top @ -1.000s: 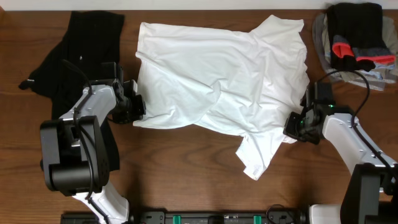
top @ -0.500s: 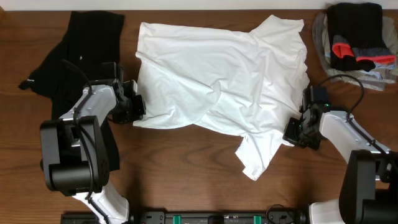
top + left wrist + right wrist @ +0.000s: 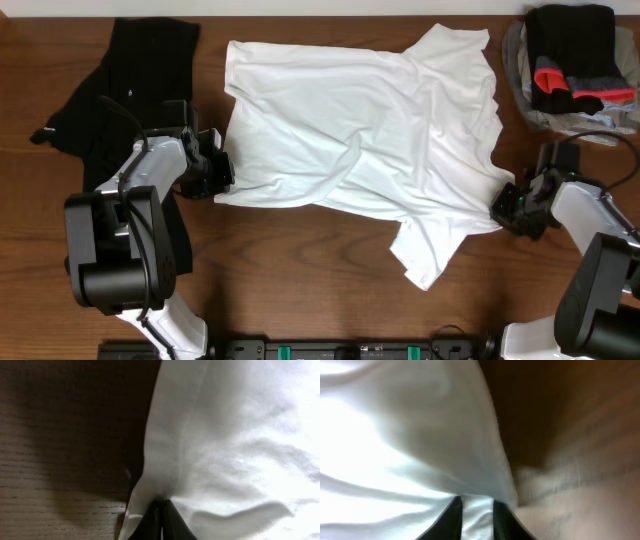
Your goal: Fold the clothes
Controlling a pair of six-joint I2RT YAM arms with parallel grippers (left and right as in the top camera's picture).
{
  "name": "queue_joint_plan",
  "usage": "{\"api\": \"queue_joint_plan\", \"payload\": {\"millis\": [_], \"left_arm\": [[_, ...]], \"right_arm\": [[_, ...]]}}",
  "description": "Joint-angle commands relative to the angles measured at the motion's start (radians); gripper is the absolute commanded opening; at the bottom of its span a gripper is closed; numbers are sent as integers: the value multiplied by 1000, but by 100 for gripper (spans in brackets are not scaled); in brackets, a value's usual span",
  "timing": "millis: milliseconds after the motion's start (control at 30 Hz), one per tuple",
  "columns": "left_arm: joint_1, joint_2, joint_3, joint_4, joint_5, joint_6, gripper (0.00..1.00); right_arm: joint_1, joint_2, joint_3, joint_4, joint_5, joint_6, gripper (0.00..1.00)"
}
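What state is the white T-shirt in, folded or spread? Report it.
Spread, not folded: the white T-shirt lies open and wrinkled across the table, a sleeve sticking out at its near edge.

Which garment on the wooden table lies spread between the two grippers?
The large white short-sleeved T-shirt: the left gripper pinches its left edge, the right gripper sits at its right edge. The long black garment and the dark stacked clothes lie aside.

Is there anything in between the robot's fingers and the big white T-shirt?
No, nothing visible. The left fingers pinch the left edge of the large white short-sleeved T-shirt. The right fingers sit slightly apart right at its right edge, with cloth between them.
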Motion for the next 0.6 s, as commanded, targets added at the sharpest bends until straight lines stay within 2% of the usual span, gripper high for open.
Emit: {"api": "queue_joint_plan", "payload": {"millis": [0,100,200,267,300,433,567], "left_arm": [[-10,142,-70,43,-43,10,6],[-10,141,-70,43,-43,10,6],[-10,142,-70,42,-44,10,6],[-10,141,-70,42,-44,10,6],[-10,141,-70,42,-44,10,6],[-10,141,-70,42,-44,10,6],[-10,141,-70,42,-43,9,6]], "right_arm": [[-13,37,-7,48,26,-56,30],[-12,37,14,76,23,-61,39],[-11,37,63,57,17,-64,59],[-11,37,116,13,-12,-77,77],[-11,37,147,-19,-28,-76,83],[-3,31,311,-226,-76,-77,91],[48,6,434,-430,-79,-80,93]]}}
